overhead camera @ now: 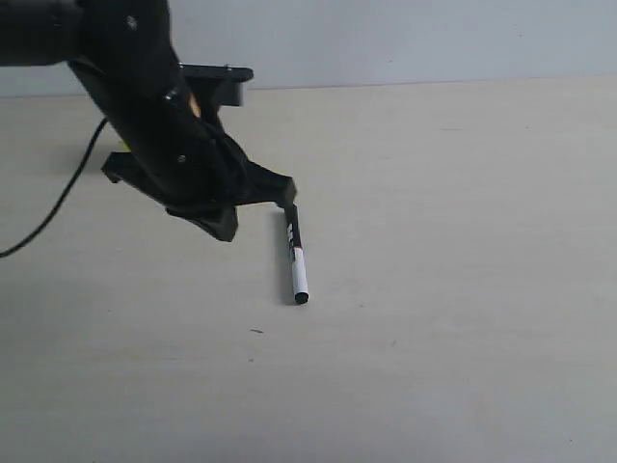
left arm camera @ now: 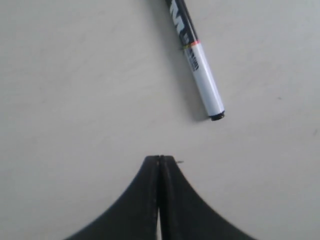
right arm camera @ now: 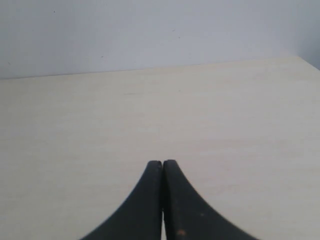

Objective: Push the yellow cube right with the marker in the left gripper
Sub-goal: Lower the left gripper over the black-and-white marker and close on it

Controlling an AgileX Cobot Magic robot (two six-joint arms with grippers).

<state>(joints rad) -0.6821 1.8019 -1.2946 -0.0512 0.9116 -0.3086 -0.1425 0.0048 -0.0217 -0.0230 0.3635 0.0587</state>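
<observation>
The marker (overhead camera: 296, 256) lies flat on the pale table, black cap end toward my left gripper, white barrel pointing to the front. In the left wrist view the marker (left arm camera: 196, 62) lies ahead of the fingertips, apart from them. My left gripper (overhead camera: 287, 200) (left arm camera: 160, 159) is shut with nothing between its fingers, its tips hanging near the marker's cap end. The yellow cube is hidden behind the left arm, apart from a faint yellow sliver (overhead camera: 122, 145) at the arm's edge. My right gripper (right arm camera: 162, 162) is shut and holds nothing; it does not show in the exterior view.
The bulky black left arm (overhead camera: 164, 125) covers the back left of the table. A black cable (overhead camera: 58, 203) trails off to the left, and a black bracket (overhead camera: 220, 75) that is part of the arm shows in front of the pale wall. Bare tabletop (overhead camera: 453, 241) stretches right of the marker.
</observation>
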